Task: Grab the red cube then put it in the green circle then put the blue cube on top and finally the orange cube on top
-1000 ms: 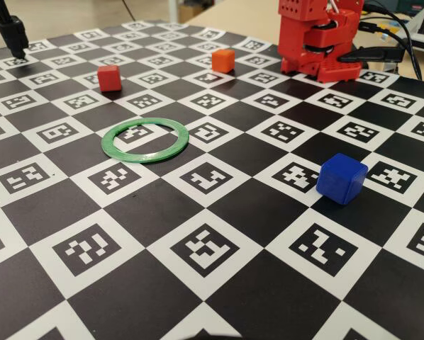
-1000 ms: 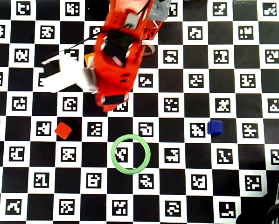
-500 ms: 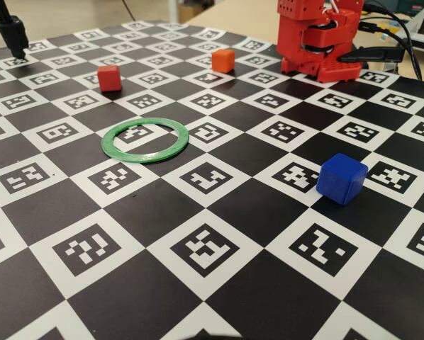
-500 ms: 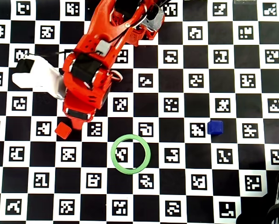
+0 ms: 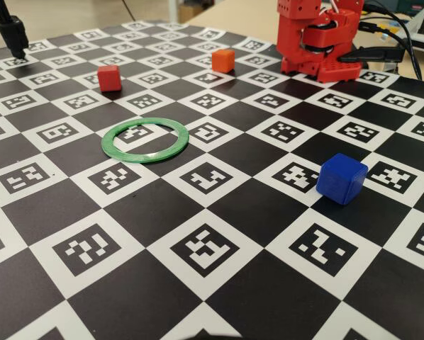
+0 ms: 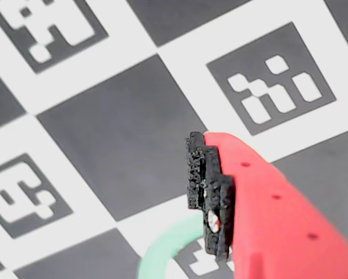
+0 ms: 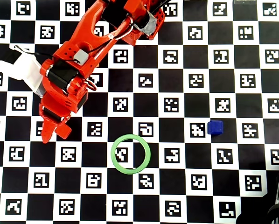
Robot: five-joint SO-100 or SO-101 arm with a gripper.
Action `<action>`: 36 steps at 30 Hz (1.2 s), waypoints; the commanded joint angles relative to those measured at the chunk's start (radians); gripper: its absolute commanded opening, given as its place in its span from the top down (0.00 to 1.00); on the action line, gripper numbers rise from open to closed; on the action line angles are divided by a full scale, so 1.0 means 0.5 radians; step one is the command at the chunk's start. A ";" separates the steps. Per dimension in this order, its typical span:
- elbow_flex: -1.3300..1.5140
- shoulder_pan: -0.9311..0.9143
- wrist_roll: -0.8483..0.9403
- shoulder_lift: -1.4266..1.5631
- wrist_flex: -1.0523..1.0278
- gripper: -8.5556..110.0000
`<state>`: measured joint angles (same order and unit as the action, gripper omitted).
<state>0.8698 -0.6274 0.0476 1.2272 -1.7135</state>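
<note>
Overhead: arm (image 7: 65, 88) hid the orange cube and a small part of the red cube (image 7: 65, 132). Wrist: green circle (image 6: 162, 253) was cut off at bottom edge.

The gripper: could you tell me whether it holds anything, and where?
Nothing is held: the wrist view shows no object at the gripper, and the red cube sits untouched.

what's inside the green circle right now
No cube. In the overhead view the green circle encloses only bare checkerboard: part of a white marker square and black squares. The fixed view agrees. Nothing covers it; the red cube, blue cube and orange cube sit outside.
</note>
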 commanded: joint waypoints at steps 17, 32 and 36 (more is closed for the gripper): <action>0.288 -0.034 -0.101 -0.169 0.442 0.52; 0.718 0.034 -0.153 -0.141 0.755 0.52; 0.742 0.034 -0.147 -0.175 0.810 0.52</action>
<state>1.2517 -0.6167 -0.0245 1.1091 -1.3238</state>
